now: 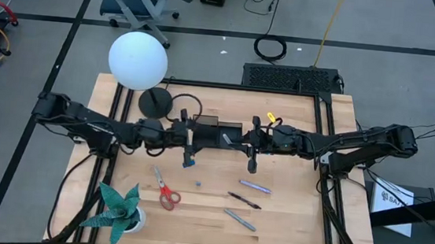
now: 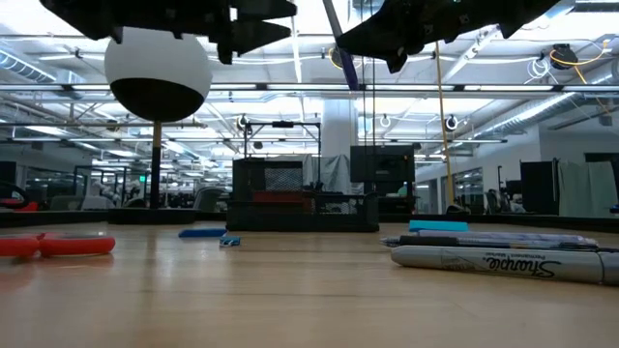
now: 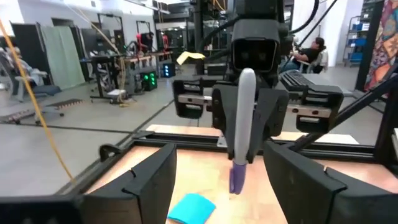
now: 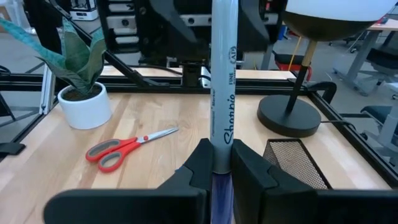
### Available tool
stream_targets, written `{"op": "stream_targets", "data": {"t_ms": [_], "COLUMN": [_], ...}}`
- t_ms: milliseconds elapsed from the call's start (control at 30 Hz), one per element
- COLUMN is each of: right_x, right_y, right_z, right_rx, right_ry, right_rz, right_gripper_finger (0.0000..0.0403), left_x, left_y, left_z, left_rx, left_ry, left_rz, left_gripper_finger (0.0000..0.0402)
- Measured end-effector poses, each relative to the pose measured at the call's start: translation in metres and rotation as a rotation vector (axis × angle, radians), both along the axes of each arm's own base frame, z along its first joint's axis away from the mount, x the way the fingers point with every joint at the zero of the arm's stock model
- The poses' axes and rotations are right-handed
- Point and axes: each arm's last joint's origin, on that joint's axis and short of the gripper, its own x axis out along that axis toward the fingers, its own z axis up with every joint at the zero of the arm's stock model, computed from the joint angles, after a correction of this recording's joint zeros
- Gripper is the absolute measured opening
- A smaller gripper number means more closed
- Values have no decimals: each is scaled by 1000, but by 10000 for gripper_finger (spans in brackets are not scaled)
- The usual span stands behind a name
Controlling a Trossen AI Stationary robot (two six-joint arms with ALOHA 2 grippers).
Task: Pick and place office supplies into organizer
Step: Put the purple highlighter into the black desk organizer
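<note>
"Where was the left gripper [image 1: 190,150], and what did it have?"

"It hung at about 8 o'clock from the organizer [image 1: 217,130], fingers spread wide and empty. The blue pad [image 3: 191,208] lay on the table just under it. It was moving, pointed level at the marker in the right gripper, perhaps to take it."

"And the scissors [image 1: 166,193]?"

"Flat on the wood at 7 o'clock from the organizer, untouched, with the tiny blue block [image 1: 198,184] near them at 6."

"So the work was on the right?"

"Not only there. The right gripper [image 1: 252,158], at 4 o'clock from the organizer, was closed around a grey marker [image 4: 222,93], which stood upright between its fingers. Held on end like that, it could probably be dropped straight into the taller compartment."

"Anything left over?"

"Three pens [image 1: 244,201] lay loose at 5 o'clock, so the job seemed far from finished."
</note>
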Motion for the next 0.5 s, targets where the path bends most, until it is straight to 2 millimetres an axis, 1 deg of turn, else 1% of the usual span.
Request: {"op": "stream_targets", "data": {"t_ms": [133,233,300,400,500], "right_x": [0,0,0,0,0], "right_y": [1,2,4,6,9], "right_z": [0,2,2,2,2], "right_rx": [6,12,8,-8,-14], "right_ry": [-2,-18,-22,-21,-26], "right_rz": [26,53,59,72,80], "right_gripper_finger": [26,26,26,26,26], "left_x": [16,26,32,40,44], "left_y": [2,1,-1,-2,-2], "left_z": [0,2,0,0,0], "left_rx": [-3,0,0,-1,-2], "left_ry": [10,-3,-4,0,-4], "left_rz": [-16,-73,-111,-116,-135], "left_gripper_finger": [251,251,251,251,251]}}
